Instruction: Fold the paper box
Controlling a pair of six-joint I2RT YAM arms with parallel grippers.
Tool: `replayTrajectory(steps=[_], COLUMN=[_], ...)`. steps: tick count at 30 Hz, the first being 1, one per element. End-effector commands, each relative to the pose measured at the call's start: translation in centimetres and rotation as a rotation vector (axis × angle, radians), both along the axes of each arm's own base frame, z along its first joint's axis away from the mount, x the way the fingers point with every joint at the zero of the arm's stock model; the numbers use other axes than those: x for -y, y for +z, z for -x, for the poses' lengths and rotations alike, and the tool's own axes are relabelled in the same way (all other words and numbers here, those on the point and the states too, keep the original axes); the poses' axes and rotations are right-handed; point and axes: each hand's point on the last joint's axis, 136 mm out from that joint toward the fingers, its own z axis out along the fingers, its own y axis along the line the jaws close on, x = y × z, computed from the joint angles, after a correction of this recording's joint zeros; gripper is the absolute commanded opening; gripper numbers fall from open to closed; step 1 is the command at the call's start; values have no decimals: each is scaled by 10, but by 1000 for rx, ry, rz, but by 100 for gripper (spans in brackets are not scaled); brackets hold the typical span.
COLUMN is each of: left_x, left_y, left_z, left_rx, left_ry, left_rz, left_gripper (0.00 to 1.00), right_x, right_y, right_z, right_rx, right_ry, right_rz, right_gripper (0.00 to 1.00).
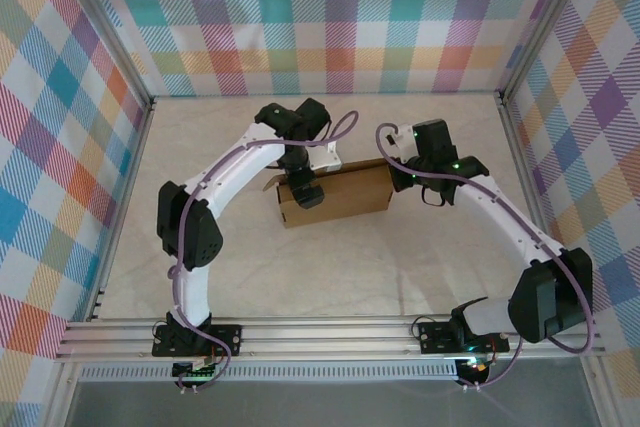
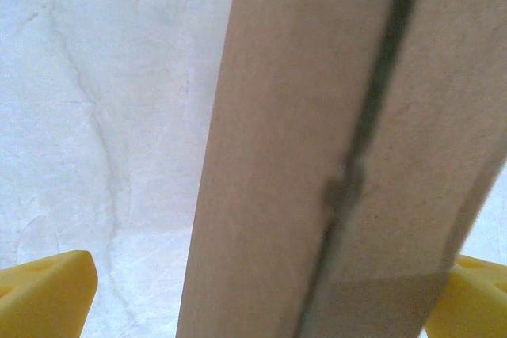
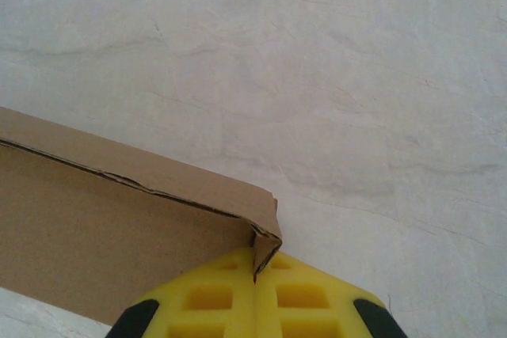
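Note:
The paper box (image 1: 345, 197) is a brown cardboard box lying in the middle of the white table. My left gripper (image 1: 304, 193) hangs over its left part. In the left wrist view a wide cardboard panel (image 2: 317, 156) with a dark seam runs between the yellow fingers (image 2: 43, 294), which stand far apart, so the left gripper (image 2: 261, 306) is open astride it. My right gripper (image 1: 403, 179) is at the box's right end. In the right wrist view the right gripper (image 3: 255, 271) is shut, its yellow pads pinching the box's corner wall (image 3: 265, 219).
Plaid walls (image 1: 60, 147) enclose the table on the left, back and right. An aluminium rail (image 1: 320, 337) with both arm bases runs along the near edge. Bare white tabletop (image 1: 380, 277) lies in front of the box and behind it.

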Motion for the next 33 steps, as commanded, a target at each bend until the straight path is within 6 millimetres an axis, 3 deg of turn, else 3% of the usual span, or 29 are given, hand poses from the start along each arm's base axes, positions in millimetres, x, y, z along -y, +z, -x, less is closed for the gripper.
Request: replayTrajectory(steps=[1, 7, 11, 14, 18, 22, 28, 33], left_x=[-1, -8, -36, -61, -69, -87, -90, -93], left_y=[40, 72, 86, 83, 78, 70, 55, 41], left_z=[-10, -8, -19, -15, 6, 18, 26, 27], left_rx=[144, 218, 287, 270, 229, 200, 126, 98], left_ry=[79, 176, 353, 478, 528, 609, 657, 655], left_rz=[90, 239, 292, 289, 303, 269, 232, 181], left_gripper=[100, 100, 100, 100, 96, 79, 57, 49], right_x=[-2, -3, -2, -1, -4, -5, -6, -6], right_y=[-21, -23, -25, -27, -24, -24, -26, -27], right_z=[18, 13, 10, 8, 5, 4, 2, 3], right_rx=[-130, -150, -166, -184, -189, -191, -201, -207], right_ry=[24, 23, 19, 9, 11, 17, 15, 16], right_rz=[24, 37, 52, 67, 57, 58, 61, 62], right_gripper=[0, 0, 0, 0, 0, 0, 0, 0])
